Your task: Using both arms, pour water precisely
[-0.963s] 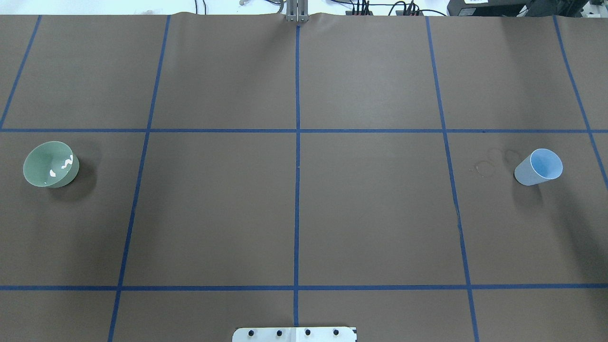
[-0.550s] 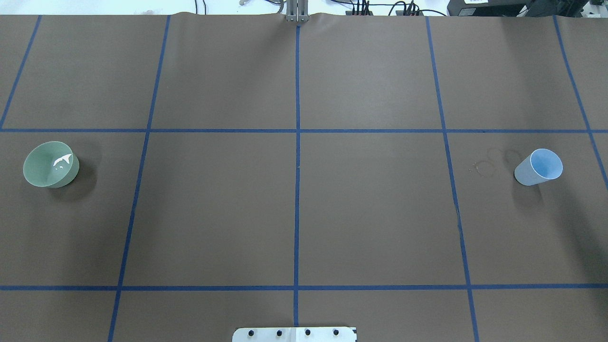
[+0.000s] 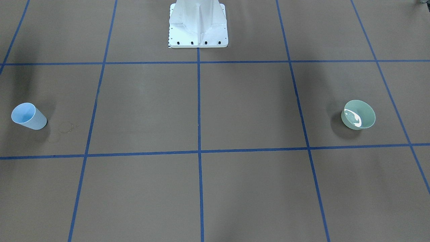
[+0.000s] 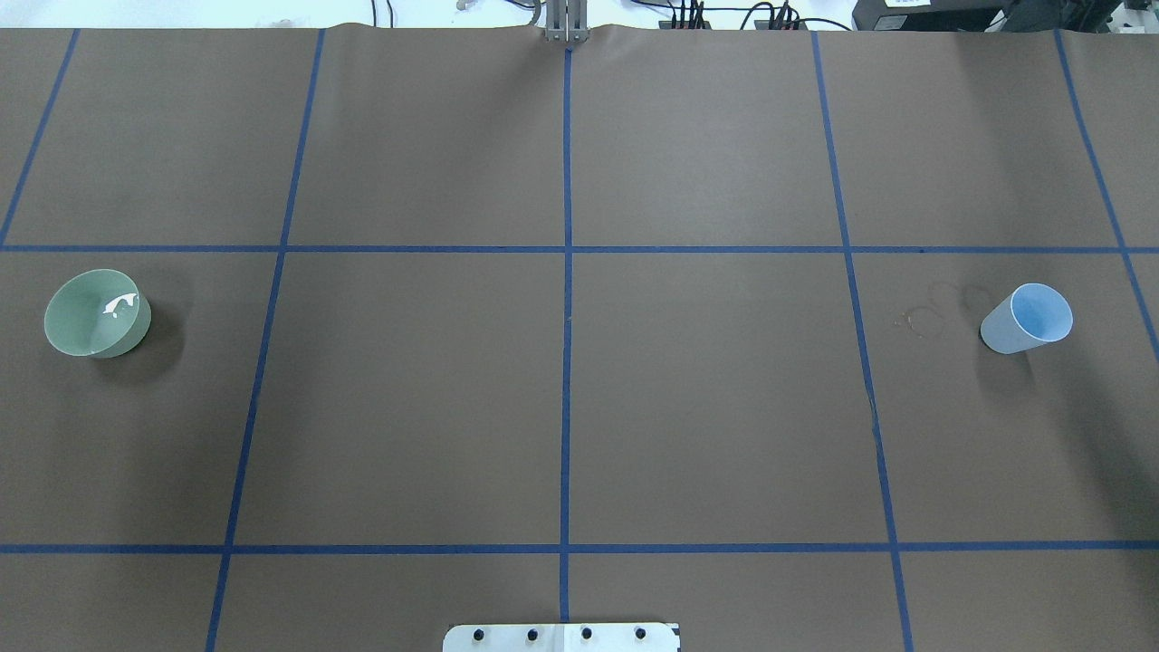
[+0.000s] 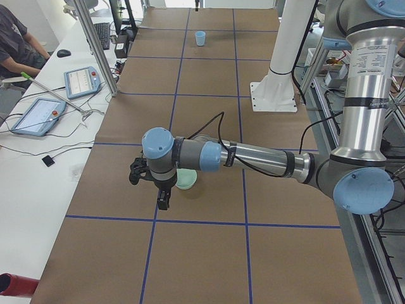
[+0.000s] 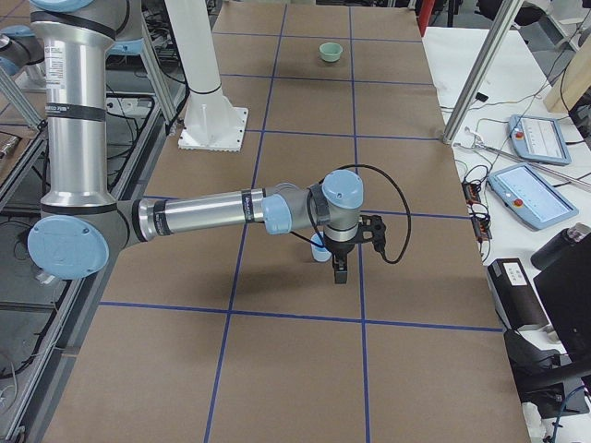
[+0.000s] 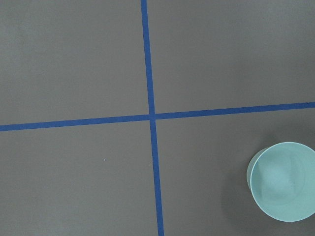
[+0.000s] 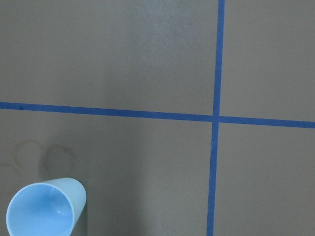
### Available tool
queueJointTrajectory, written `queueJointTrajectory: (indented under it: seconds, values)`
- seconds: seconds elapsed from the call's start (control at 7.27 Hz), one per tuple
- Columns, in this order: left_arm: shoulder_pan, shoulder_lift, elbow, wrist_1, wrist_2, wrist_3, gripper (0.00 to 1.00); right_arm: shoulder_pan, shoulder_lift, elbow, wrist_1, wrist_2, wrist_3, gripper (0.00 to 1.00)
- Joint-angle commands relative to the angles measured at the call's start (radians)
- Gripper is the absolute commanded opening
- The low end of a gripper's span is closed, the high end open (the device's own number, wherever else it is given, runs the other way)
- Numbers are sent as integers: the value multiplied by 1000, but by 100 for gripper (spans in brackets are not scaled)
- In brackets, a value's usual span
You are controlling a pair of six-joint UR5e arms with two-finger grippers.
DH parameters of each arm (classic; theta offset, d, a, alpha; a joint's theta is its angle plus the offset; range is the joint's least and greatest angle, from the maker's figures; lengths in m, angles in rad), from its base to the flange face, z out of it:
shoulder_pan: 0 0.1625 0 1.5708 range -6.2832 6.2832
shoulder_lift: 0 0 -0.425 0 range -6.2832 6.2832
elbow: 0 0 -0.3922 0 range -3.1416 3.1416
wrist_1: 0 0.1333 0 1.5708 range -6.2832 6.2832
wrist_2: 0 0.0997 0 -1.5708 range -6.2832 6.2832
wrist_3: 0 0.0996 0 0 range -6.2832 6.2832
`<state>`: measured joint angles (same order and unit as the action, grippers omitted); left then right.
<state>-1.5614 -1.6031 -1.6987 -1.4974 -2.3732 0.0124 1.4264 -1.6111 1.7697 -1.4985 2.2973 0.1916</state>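
A pale-green bowl [image 4: 81, 330] stands at the table's left; it also shows in the front view [image 3: 366, 116] and the left wrist view [image 7: 283, 182]. The water [image 4: 120, 306] shows as white glints inside it [image 3: 352, 117]. A pale-blue cup [image 4: 1028, 319] stands upright at the right, and looks empty in the right wrist view [image 8: 44, 209]. My left gripper [image 5: 162, 201] hangs above the table next to the bowl [image 5: 186, 179]. My right gripper [image 6: 339, 272] hangs next to the cup [image 6: 319, 247]. I cannot tell whether either is open or shut.
The white bolted pedestal [image 3: 198, 25] stands at the robot's side of the table [image 4: 561, 637]. Faint ring stains [image 4: 924, 319] lie beside the cup. A desk with tablets [image 5: 38, 114] and a seated person [image 5: 12, 44] flank the far edge.
The white glints on the water in the bowl have shifted and shrunk. The bowl and the cup have not moved.
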Motion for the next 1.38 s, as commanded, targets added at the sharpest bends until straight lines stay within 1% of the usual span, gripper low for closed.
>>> queueJointTrajectory:
  seconds: [0.0,0.41,0.69,1.24]
  values:
    - [0,0,1,-3,-6,1,100,-1,13,-9,-40,7,-29,100]
    - [1,0,-1,6,-9,-2,100,2,0,11,-51,5,-23,100]
    - [1,20,2,-7,-6,1,100,2,-3,8,-51,4,-23,100]
    - [1,20,7,-6,3,11,100,2,-7,14,-51,7,-27,100]
